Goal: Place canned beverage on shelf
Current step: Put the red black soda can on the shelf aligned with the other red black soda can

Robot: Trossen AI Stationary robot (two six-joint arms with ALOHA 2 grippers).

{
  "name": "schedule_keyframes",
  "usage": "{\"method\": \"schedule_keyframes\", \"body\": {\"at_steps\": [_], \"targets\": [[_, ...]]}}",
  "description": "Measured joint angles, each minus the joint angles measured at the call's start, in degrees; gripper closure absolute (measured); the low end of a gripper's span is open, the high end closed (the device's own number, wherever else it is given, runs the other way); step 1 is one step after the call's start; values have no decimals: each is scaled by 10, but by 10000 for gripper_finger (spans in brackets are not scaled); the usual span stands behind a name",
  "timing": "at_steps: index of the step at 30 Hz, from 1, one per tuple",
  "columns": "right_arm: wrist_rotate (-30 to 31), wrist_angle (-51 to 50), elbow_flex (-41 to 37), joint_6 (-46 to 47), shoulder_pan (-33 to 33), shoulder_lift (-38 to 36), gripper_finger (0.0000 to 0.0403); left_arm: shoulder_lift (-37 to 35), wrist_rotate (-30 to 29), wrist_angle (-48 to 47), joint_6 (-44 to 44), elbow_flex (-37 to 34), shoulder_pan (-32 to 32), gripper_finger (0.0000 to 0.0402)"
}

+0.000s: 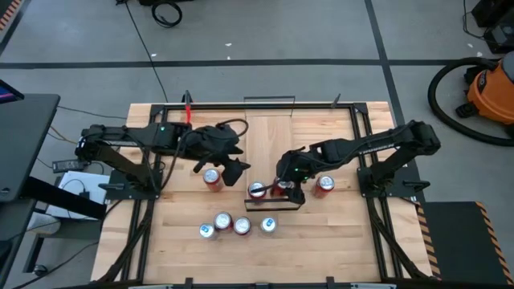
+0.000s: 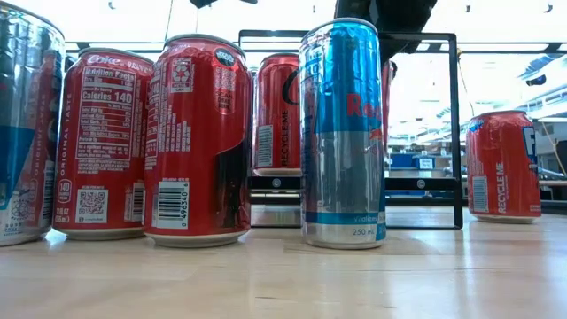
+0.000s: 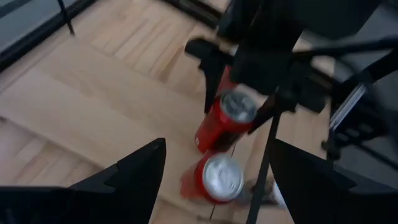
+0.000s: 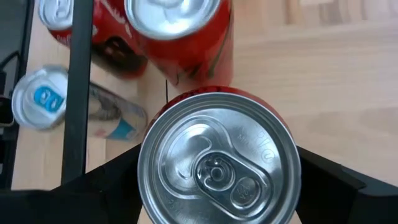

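A grey floor (image 1: 321,32) with pale seams surrounds the plank desk (image 1: 321,241). At two o'clock stands an orange shop vacuum (image 1: 491,92) with a black hose. Black cables (image 1: 167,12) coil at twelve o'clock. The low view looks into a bright room with distant shelving (image 2: 416,146).

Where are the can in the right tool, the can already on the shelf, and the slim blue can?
Can in the right tool (image 4: 219,162): right wrist view, its silver lid.
Can on the shelf (image 1: 257,190): high view, its lid.
Slim blue can (image 2: 343,133): low view, its side wall.
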Motion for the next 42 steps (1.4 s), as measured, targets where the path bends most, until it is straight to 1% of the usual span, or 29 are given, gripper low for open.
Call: {"method": "schedule_keyframes", "body": {"at_steps": [6,10,15,26,36,42], "targets": [[-4,1,0,-23,2,10,73,-3,0,-38,-15,0,-3,109],[-12,3,0,-35,1,26,73,-3,0,-42,-21,0,-3,109],[-22,14,0,-43,1,28,73,-3,0,-42,-21,0,-5,109],[-32,14,0,-35,1,26,38,-3,0,-42,-20,0,-5,109],[-33,13,0,-32,1,26,39,-3,0,-42,-20,0,-5,109],[-33,11,0,4,-3,26,39,-3,0,-42,-20,0,-5,109]]}}
